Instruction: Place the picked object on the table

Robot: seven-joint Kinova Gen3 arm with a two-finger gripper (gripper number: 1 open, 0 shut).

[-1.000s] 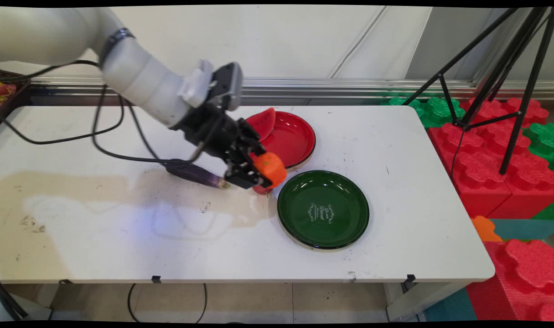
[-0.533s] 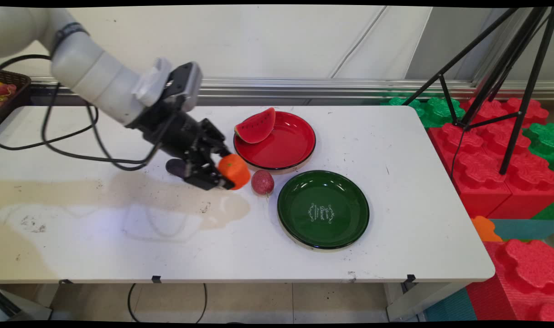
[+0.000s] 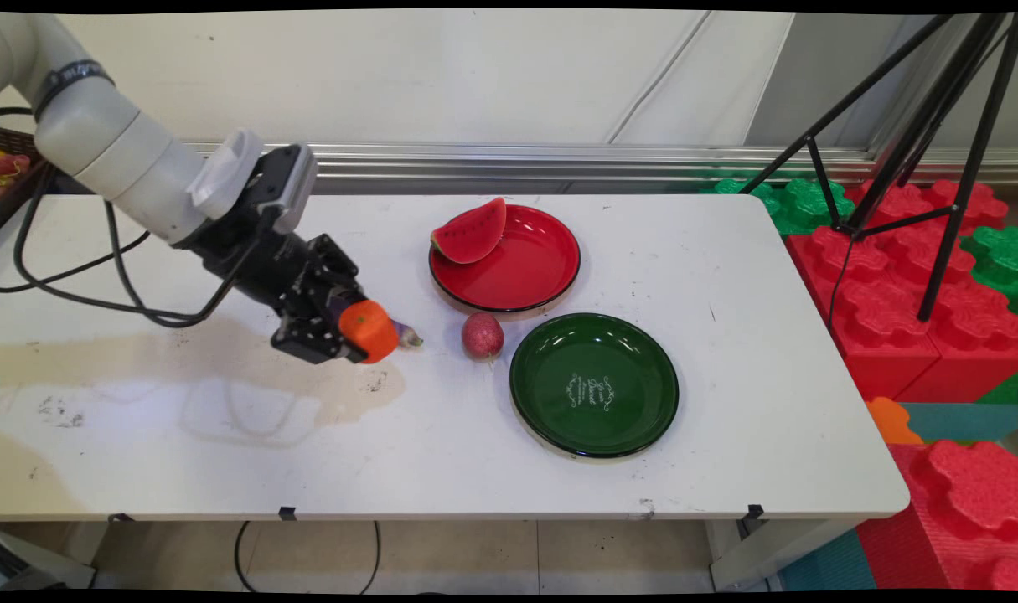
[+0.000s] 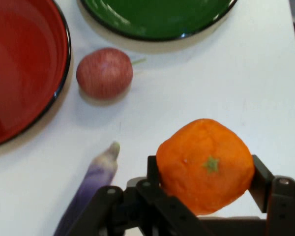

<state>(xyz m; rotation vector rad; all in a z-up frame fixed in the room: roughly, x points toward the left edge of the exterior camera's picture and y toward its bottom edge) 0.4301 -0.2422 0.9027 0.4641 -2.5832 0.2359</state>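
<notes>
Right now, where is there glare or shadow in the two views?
Main view: glare streaks on the green plate rim; the arm's shadow lies on the table beneath the gripper. Hand view: a soft shadow under the reddish fruit; the orange is evenly lit.

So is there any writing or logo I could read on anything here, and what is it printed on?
Green plate: white ornamental lettering in its middle, too small to read.
Dark band round the arm: pale lettering on it, too small and skewed to read.
Nothing readable on the red plate, the watermelon slice, the orange held in the tool, the reddish fruit or the eggplant.
</notes>
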